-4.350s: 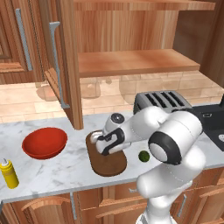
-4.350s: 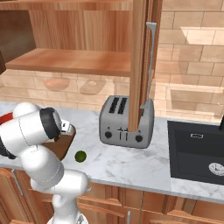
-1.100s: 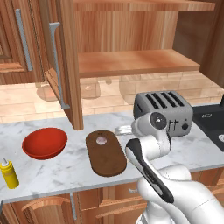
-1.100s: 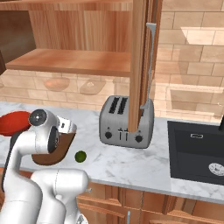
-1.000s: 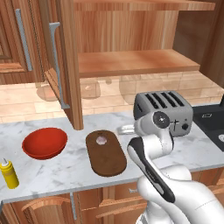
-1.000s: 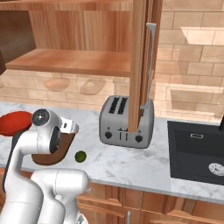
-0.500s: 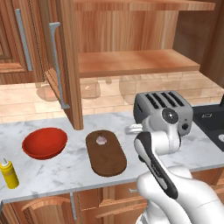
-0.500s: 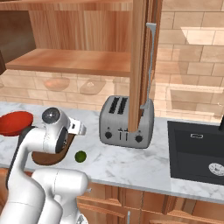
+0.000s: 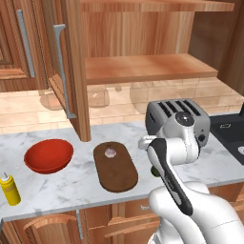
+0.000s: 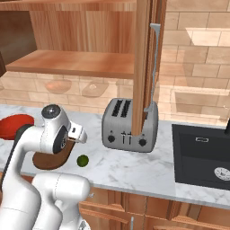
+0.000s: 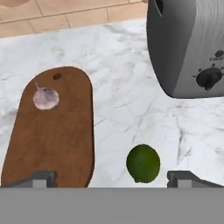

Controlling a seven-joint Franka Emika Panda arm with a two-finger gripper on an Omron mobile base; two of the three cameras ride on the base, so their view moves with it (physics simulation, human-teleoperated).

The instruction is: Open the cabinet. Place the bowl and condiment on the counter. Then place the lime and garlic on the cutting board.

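Observation:
The cabinet [image 9: 147,66] stands open with bare shelves. On the counter [image 9: 71,183] sit the red bowl [image 9: 48,155] and, at the far left, the yellow condiment [image 9: 9,189]. The garlic [image 11: 45,98] lies near the far end of the cutting board [image 11: 52,135]. To the right of the board, on the marble, rests the lime [image 11: 143,162], apart from it. My gripper [image 11: 113,178] hangs open above the counter, nothing between its fingers; the lime is just ahead of it, toward the right fingertip.
A silver toaster [image 9: 178,116] stands close behind and right of the lime. The open cabinet door [image 10: 143,67] hangs in front of the toaster. A dark sink [image 10: 202,155] lies at the right end of the counter.
The arm has swung right, from above the cutting board toward the lime. The garlic stays where it lies on the board. The gripper has stayed open.

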